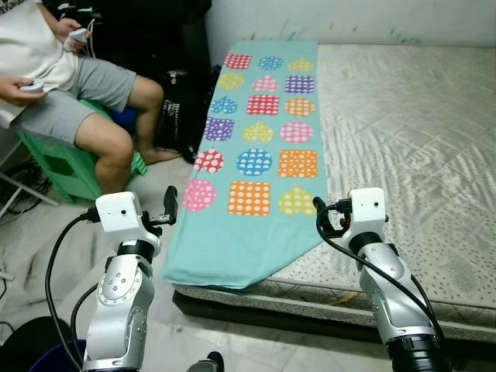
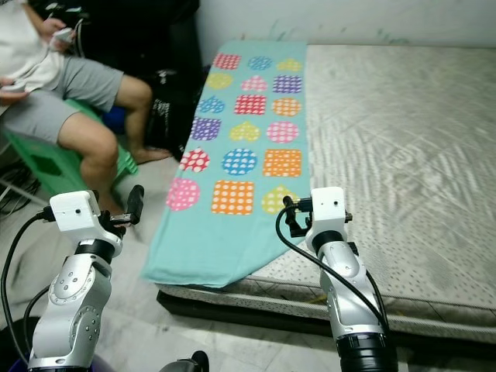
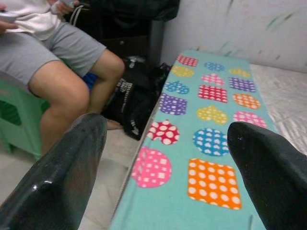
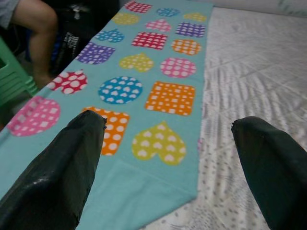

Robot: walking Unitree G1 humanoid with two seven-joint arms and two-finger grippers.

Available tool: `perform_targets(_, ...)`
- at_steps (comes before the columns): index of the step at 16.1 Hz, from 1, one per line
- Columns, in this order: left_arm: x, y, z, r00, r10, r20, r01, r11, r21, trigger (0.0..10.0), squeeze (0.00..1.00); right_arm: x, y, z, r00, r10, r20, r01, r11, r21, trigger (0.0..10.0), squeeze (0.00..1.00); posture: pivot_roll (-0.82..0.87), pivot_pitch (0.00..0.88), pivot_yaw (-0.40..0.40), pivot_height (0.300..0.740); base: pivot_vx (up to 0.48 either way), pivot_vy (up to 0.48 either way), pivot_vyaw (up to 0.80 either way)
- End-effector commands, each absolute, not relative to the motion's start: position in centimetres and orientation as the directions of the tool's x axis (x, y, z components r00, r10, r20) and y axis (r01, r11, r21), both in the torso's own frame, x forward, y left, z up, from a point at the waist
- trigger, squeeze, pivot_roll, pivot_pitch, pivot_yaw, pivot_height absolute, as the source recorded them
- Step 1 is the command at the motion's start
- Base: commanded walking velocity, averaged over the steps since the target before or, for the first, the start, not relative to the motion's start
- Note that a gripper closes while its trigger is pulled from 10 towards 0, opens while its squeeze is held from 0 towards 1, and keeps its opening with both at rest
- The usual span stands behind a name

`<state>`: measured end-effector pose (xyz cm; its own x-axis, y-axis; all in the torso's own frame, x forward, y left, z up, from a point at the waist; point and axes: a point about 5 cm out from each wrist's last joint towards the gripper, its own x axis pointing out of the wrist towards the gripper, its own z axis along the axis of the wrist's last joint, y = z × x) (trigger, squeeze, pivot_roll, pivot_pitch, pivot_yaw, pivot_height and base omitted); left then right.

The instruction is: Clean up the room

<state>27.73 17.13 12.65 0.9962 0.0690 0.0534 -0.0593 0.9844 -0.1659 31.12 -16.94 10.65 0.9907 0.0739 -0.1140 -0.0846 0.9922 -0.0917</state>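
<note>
Lying ahead of both spread grippers, left gripper (image 3: 163, 158) and right gripper (image 4: 165, 158): blanket (image 1: 252, 155).

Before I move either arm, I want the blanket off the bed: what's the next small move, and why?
Probably ease the right claw forward and down onto the blanket's near corner. Both claws are open and hold nothing; the blanket lies flat on the mattress, its near end hanging over the edge on the left, its near corner just ahead of the right claw.

One blanket (image 1: 256, 147), one mattress (image 1: 411, 139), one person (image 1: 70, 85).
</note>
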Motion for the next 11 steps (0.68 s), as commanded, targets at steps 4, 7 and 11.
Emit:
perform_targets(4, 27.56, 17.34, 12.58, 0.997, 0.072, 0.041, -0.064, 0.982, -0.177, 10.0, 0.0, 30.91, -17.21, 10.05, 0.988, 0.057, -0.145, -0.067, 0.995, -0.07, 10.0, 0.0, -0.14, 0.134, 0.07, 0.74, 0.0, 0.0, 0.42)
perform_targets(7, 27.6, 17.16, 12.52, 0.997, 0.067, 0.038, -0.059, 0.982, -0.181, 10.0, 0.0, 30.87, -17.42, 9.94, 0.988, 0.047, -0.15, -0.057, 0.996, -0.068, 10.0, 0.0, -0.14, 0.134, 0.07, 0.74, 0.0, 0.0, 0.0)
perform_targets(11, 27.64, 17.12, 12.55, 0.997, 0.06, 0.038, -0.052, 0.982, -0.184, 10.0, 0.0, 30.78, -17.51, 9.8, 0.986, 0.037, -0.16, -0.049, 0.996, -0.069, 10.0, 0.0, -0.14, 0.135, 0.075, 0.74, 0.0, 0.0, 0.0)
